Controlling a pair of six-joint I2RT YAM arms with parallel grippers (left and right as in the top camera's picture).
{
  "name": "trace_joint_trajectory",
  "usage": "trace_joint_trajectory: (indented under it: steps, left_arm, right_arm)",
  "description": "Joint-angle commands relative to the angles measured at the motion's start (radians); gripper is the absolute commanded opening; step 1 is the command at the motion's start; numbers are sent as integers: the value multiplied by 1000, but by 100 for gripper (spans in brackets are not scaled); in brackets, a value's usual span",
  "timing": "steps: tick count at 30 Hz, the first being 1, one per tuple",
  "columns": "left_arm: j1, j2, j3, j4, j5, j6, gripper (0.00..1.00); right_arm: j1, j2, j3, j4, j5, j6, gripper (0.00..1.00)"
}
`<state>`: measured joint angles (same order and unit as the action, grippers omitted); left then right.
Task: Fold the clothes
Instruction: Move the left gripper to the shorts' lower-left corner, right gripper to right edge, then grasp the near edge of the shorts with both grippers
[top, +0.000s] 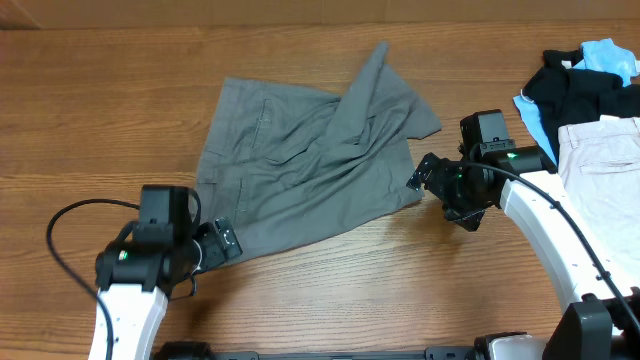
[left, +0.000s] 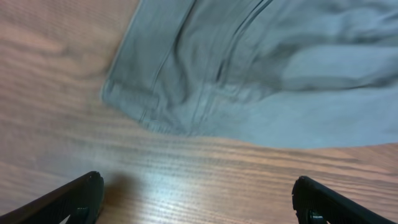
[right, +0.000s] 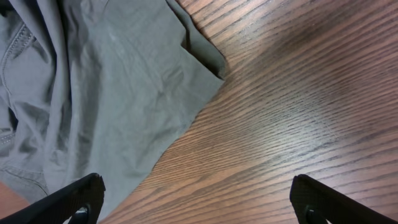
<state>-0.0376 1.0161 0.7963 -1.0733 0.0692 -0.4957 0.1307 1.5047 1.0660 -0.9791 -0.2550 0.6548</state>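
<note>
From the overhead view, the grey trousers lie spread and rumpled on the tabletop, slightly toward 12 o'clock from the middle, with one flap thrown up toward 1 o'clock. My left arm comes in from 7 o'clock. The left jaws stand apart just beside the trousers' 7 o'clock corner. My right arm reaches in from 4 o'clock, and the right jaws, also apart, point at the trousers' 3 o'clock edge. At the 3 o'clock side of the tabletop sits a heap, well apart from the grey pair: a black garment, a light-blue garment and pale beige trousers.

In the left wrist view, both fingertips sit wide apart at 7 and 5 o'clock with only bare wood between them. The grey cloth fills the frame toward 12 o'clock, its stitched corner at 10 o'clock.

In the right wrist view, the fingertips are again wide apart, holding nothing. The grey cloth covers the 9 to 12 o'clock part, and its edge slants down to the 7 o'clock finger. I cannot tell whether they touch.
</note>
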Motion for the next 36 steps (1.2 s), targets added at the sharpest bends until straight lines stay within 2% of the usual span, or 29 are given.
trace_joint_trajectory:
  steps: [1,12,23,28,33,36]
  left_arm:
    - [5,89,18,-7,-17,-36,100]
    - [5,357,14,8,-47,-40,100]
    - [6,430,-23,175,-121,-44,100]
    - [6,485,-56,237,-97,-51,100]
    - [5,547,-75,286,-95,-42,86]
    - [5,577,-75,305,-76,-42,69]
  right_arm:
    - [-2,-6,-5,5,-2,5,100]
    - [-2,-6,-18,10,-1,4,100]
    - [-2,-6,-18,24,-2,5,100]
    - [-1,-6,-18,24,-17,5,100]
    - [0,-6,-18,24,-20,5,100]
    - [12,-6,-18,33,-21,5,100]
